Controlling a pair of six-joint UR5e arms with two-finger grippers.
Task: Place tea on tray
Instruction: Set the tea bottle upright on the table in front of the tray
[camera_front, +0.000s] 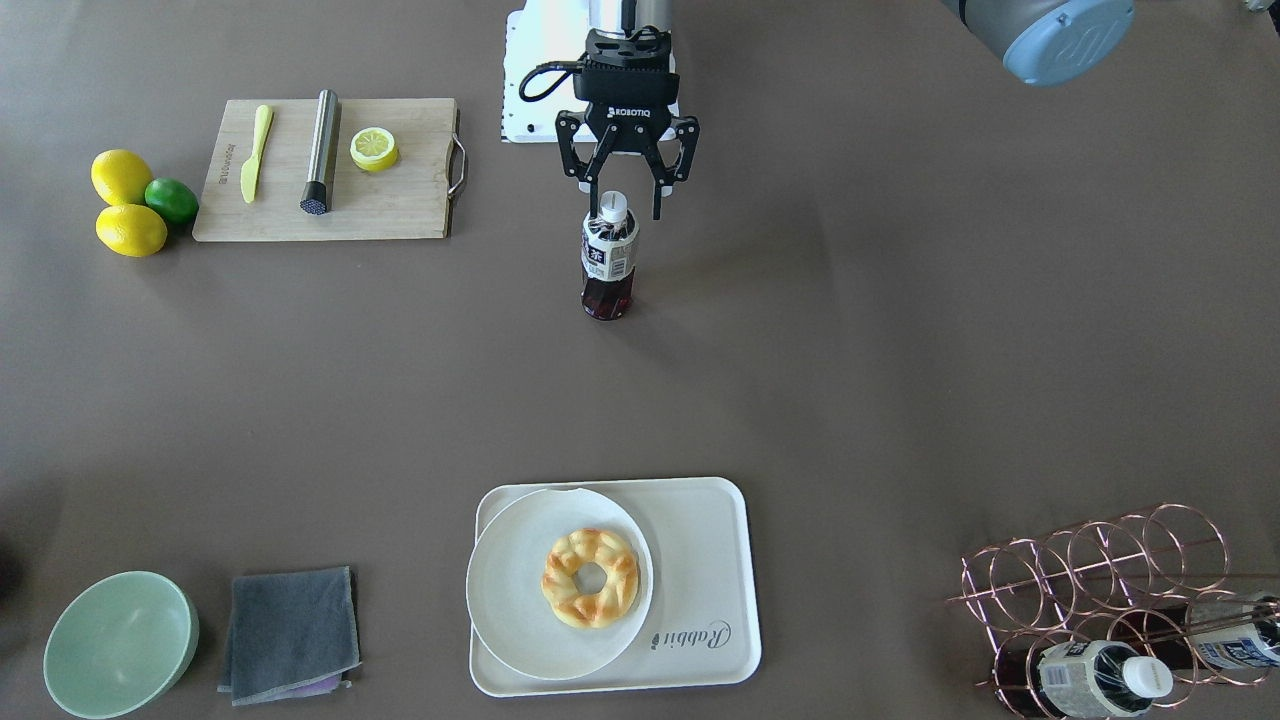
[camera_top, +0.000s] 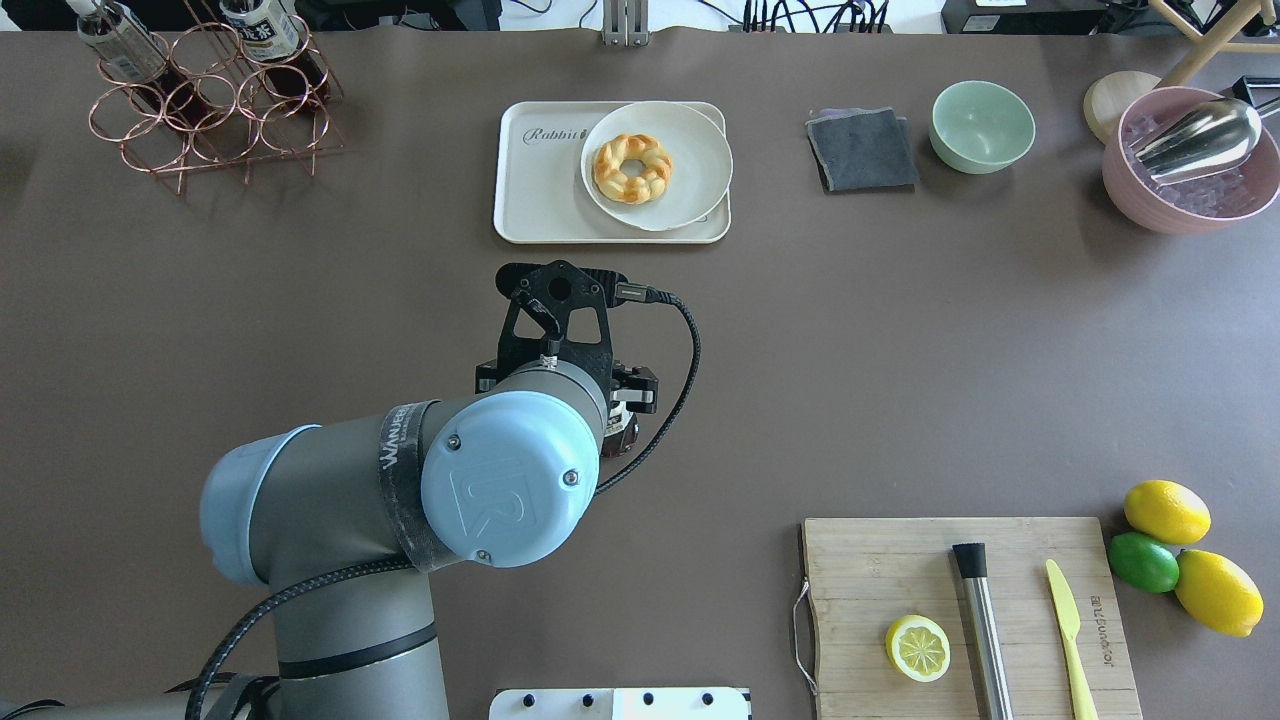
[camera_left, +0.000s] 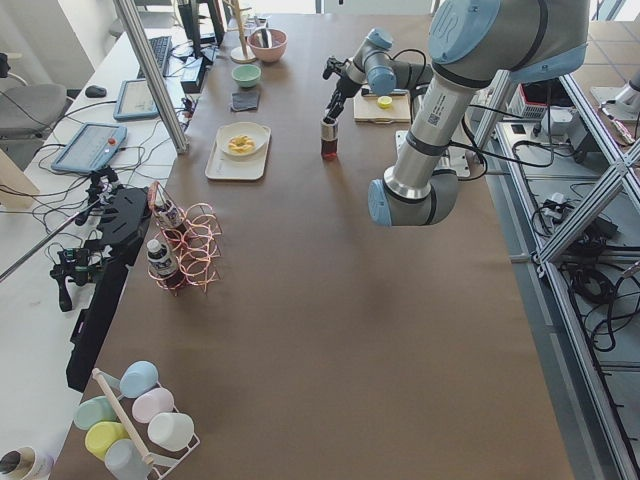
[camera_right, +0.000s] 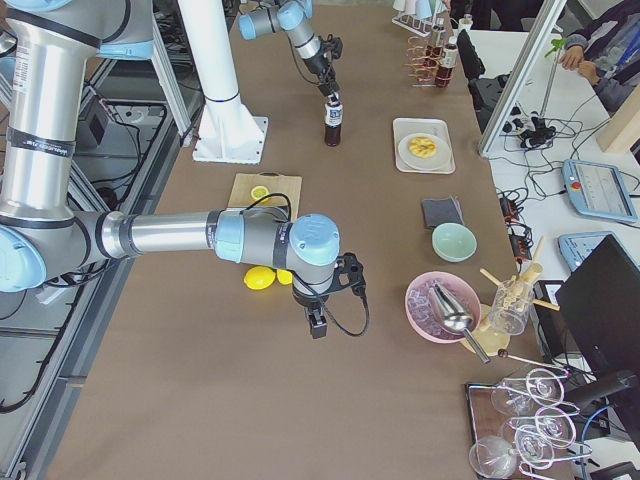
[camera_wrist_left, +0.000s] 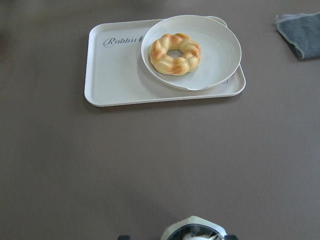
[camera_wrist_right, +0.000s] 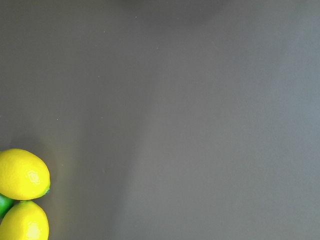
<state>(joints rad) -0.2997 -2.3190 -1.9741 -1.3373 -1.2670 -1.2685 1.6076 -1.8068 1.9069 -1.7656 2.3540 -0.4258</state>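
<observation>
A tea bottle (camera_front: 609, 262) with a white cap stands upright on the brown table, towards the robot's side. My left gripper (camera_front: 625, 208) hangs tilted over it, open, with a finger on each side of the cap. The cap shows at the bottom edge of the left wrist view (camera_wrist_left: 195, 230). The cream tray (camera_front: 700, 560) lies across the table, and a round plate (camera_front: 510, 600) with a ring pastry (camera_front: 590, 578) covers part of it. My right gripper (camera_right: 315, 325) shows only in the exterior right view, near the lemons (camera_right: 262, 278). I cannot tell if it is open or shut.
A copper wire rack (camera_front: 1100, 560) holds two more tea bottles (camera_front: 1100, 675). A cutting board (camera_front: 400, 200) carries a half lemon, a knife and a metal rod. A green bowl (camera_front: 120, 645), a grey cloth (camera_front: 290, 635) and a pink bowl (camera_top: 1190, 170) stand at the far edge.
</observation>
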